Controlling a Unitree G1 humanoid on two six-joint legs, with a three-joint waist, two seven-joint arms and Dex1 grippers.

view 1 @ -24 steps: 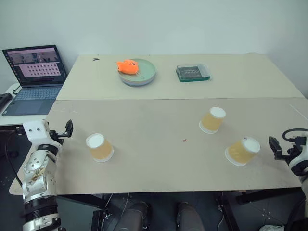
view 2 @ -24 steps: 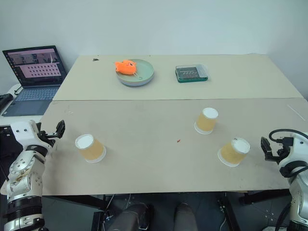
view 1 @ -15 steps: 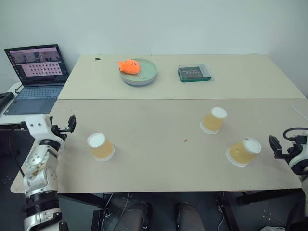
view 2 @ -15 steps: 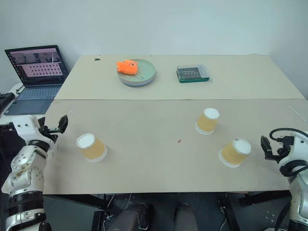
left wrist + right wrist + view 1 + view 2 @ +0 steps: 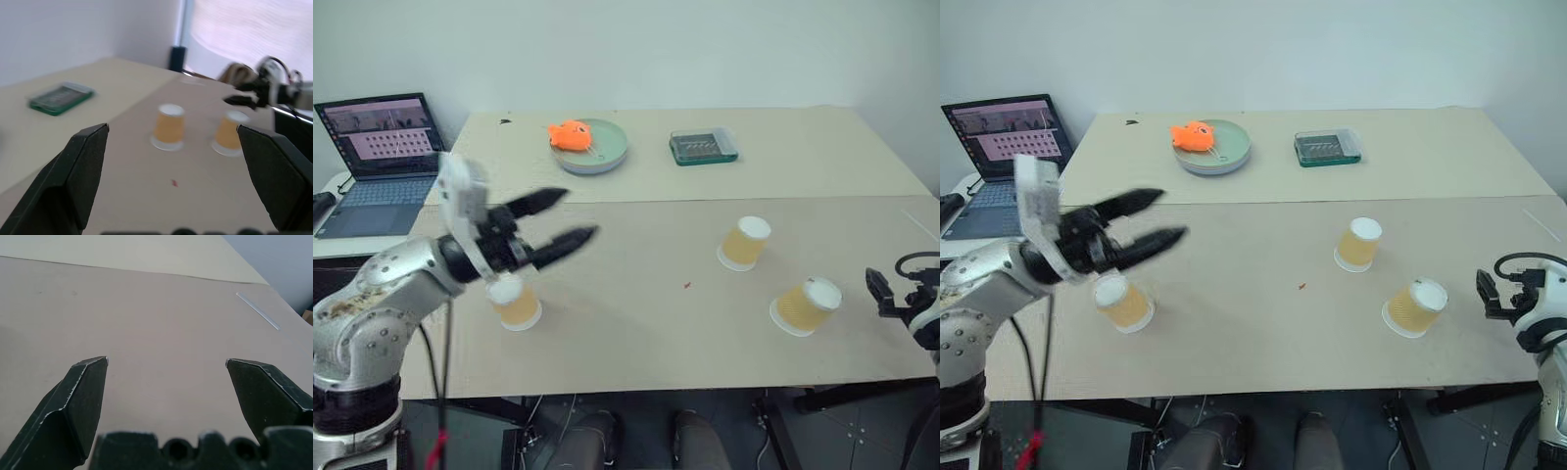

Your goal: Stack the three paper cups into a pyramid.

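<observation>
Three paper cups stand upside down on the table, tan with white bases up. The left cup (image 5: 517,303) is partly hidden under my left arm. The middle cup (image 5: 745,243) and the right cup (image 5: 806,305) stand apart on the right side, and the left wrist view shows them as the middle cup (image 5: 168,126) and the right cup (image 5: 229,133). My left gripper (image 5: 580,213) hangs open in the air above and to the right of the left cup, pointing toward the other two. My right gripper (image 5: 881,292) is open and empty at the table's right edge, just right of the right cup.
A green plate (image 5: 607,157) carrying an orange toy fish (image 5: 570,135) sits at the back of the table, beside a small green-rimmed tray (image 5: 704,146). An open laptop (image 5: 382,147) stands on a side table to the left.
My left arm has swung up from the table's left edge and rightwards over the table, above the left cup. The right gripper and the cups have stayed put.
</observation>
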